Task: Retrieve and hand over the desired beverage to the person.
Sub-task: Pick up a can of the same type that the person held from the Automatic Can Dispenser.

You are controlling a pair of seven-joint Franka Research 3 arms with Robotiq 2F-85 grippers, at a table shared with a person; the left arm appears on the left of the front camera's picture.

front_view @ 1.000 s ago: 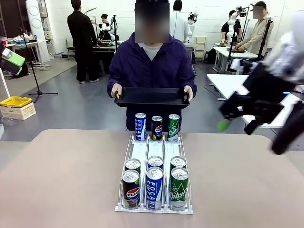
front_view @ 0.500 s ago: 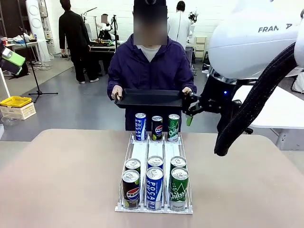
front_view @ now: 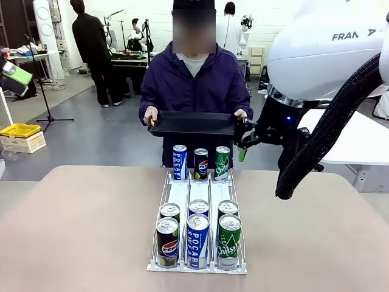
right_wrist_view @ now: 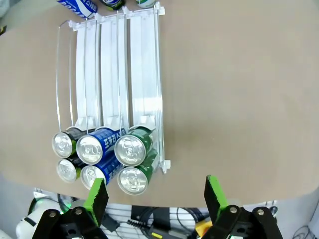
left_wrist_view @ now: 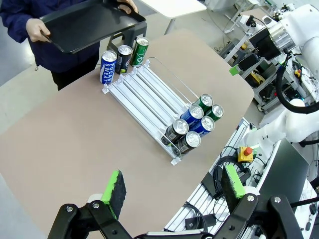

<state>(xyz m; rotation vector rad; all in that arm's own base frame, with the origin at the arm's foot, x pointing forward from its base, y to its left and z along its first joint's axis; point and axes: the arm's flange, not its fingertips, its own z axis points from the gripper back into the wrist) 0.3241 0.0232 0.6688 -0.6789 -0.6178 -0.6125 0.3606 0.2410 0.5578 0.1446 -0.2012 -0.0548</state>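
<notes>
**A:** How is the pick to be made well?

**B:** The right gripper (right_wrist_view: 155,195) is seen spread wide, with nothing between its pads, high above the table (front_view: 73,231) and right of the rack (front_view: 180,196). The left gripper (left_wrist_view: 174,184) is likewise spread and empty, held high. Which drink is wanted cannot be told, so that should be settled first. Then 1 can should be approached from straight above, with the pads centred on its body and the neighbours left untouched, since the front cans are packed close.

**A:** And what is held where?

**B:** In the 3-lane rack, 6 cans are gathered at the near end, 2 per lane: Pepsi cans (front_view: 168,238) on the left, Pocari Sweat cans (front_view: 197,234) in the middle, green Chilsung cans (front_view: 229,237) on the right. The lanes beyond them are bare. Just past the far end, 3 single cans (front_view: 201,163) are stood upright, 1 of each drink. Farther off, an empty black tray (front_view: 191,123) is held level in both hands by the person (front_view: 193,85). The chosen can is judged to be wanted there.
</notes>
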